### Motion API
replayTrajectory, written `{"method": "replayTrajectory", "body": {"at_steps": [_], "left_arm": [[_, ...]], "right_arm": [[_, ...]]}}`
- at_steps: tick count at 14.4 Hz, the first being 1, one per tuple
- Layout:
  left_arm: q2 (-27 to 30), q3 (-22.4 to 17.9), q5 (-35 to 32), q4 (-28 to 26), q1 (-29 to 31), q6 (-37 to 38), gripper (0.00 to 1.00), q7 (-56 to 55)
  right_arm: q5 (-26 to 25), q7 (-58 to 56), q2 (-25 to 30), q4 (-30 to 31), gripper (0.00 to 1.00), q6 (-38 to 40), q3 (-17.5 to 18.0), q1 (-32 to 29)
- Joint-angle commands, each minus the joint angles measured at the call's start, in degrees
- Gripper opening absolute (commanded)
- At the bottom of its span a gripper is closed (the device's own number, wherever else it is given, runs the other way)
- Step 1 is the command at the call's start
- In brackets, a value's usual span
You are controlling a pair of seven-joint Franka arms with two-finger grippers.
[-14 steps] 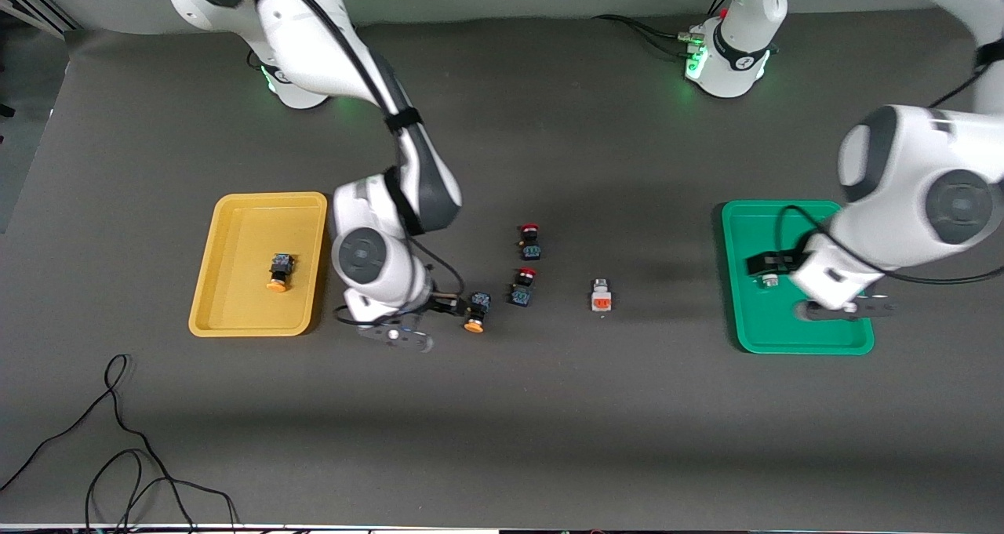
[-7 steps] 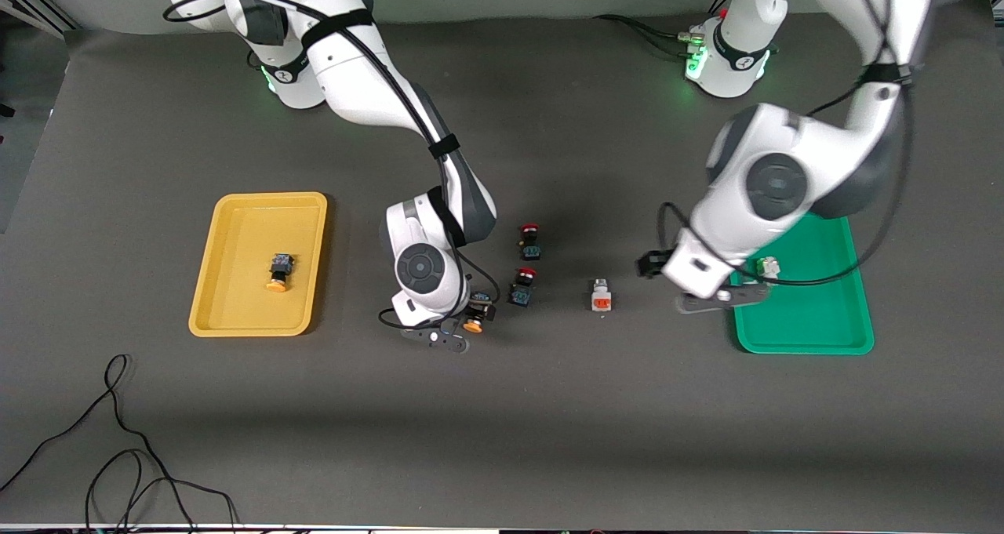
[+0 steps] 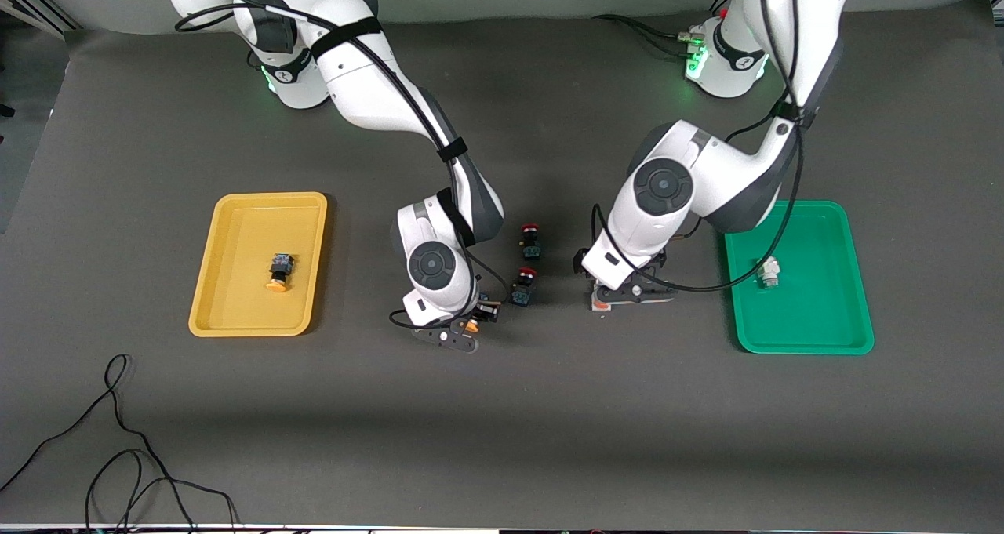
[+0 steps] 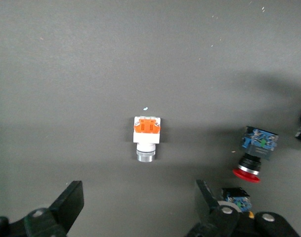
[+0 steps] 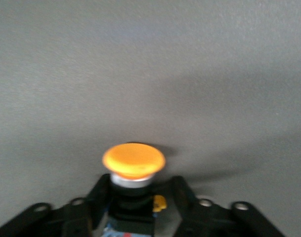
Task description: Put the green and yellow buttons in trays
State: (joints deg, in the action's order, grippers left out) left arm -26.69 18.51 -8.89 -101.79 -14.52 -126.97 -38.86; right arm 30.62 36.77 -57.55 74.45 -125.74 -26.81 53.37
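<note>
While the right gripper [image 5: 133, 200] has swung in from beside the yellow tray [image 3: 235, 314] and come down on the orange-capped button [image 5: 134, 162] lying on the desk [image 3: 549, 408], its fingers [image 5: 102, 195] now close in on the black body from both sides; a second ago they stood wide and well short of it. That looks like a grip still being made, so the lift toward the yellow tray, where another orange-capped button [image 3: 279, 273] already lies, is likely the next step.

The left arm has changed more. A second ago its gripper hung over the green tray [image 3: 823, 338]; now the left gripper [image 4: 135, 217] hovers over the orange-faced white button [image 4: 146, 138] on the desk between the two trays, fingers [image 4: 71, 205] spread wide with the button lying between them and not yet touched. A white-bodied button [image 3: 769, 272] rests in the green tray (left there, by the look of it), so one button sits in each tray and two more are each under a gripper.

Two red-capped buttons [image 3: 526, 263] lie between the grippers, just beside the right one; a careless lift could knock the nearer one.
</note>
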Motion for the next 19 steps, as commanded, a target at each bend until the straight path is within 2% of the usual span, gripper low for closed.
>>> {"method": "replayTrajectory", "body": {"at_steps": [1, 3, 5, 10, 11, 12, 14, 15, 16, 17, 19], "left_arm": [[-4.85, -0.76, -2.71, 0.1, -1.21, -4.67, 1.0, -0.34], [-7.75, -0.84, -2.98, 0.1, -1.3, -7.57, 1.0, -0.25], [-9.34, -1.19, -2.98, 0.19, -1.3, -10.04, 1.0, -0.25], [-12.77, -2.6, -5.78, 0.63, -1.04, -13.56, 0.98, -0.25], [-12.77, -2.6, -5.79, 0.63, -1.04, -13.82, 0.92, -0.34], [-12.77, -2.6, -5.79, 0.63, -1.04, -13.83, 0.82, -0.43], [-12.77, -2.6, -5.7, 0.63, -1.04, -13.56, 0.44, -1.13], [-12.51, -2.6, -5.01, 0.72, -0.95, -13.48, 0.3, -1.22], [-12.34, -2.6, -4.82, 0.98, -0.86, -13.21, 0.22, -1.83], [-12.25, -2.6, -4.82, 1.5, -0.86, -12.95, 0.19, -3.05], [-11.55, -2.43, -4.56, 3.08, -0.78, -11.46, 0.18, -5.16]], "right_arm": [[-1.53, 0.41, 3.29, -0.18, 0.0, 1.88, -0.52, -1.15], [-1.53, -4.58, 8.21, 0.26, 0.0, 9.77, -1.23, -4.13], [-1.53, -8.62, 13.4, 0.35, 0.0, 19.51, -3.76, -5.99], [-1.53, -32.76, 22.9, 2.36, 0.0, 39.75, -18.6, -6.34], [-1.62, -37.86, 24.31, 3.85, 0.0, 41.69, -21.85, -6.26], [-1.62, -42.87, 25.45, 5.17, 0.0, 43.19, -24.93, -6.17], [-1.62, -53.07, 26.26, 7.28, 0.0, 45.13, -30.82, -6.17], [-1.62, -57.56, 26.26, 9.21, 0.0, 45.4, -33.72, -5.91], [-1.62, -62.04, 26.26, 11.49, 0.0, 44.8, -35.58, -5.91], [-1.62, -65.91, 26.08, 13.51, 0.0, 43.66, -36.12, -6.43], [-1.62, -72.6, 26.08, 20.35, 0.0, 36.91, -37.44, -6.26]]}}
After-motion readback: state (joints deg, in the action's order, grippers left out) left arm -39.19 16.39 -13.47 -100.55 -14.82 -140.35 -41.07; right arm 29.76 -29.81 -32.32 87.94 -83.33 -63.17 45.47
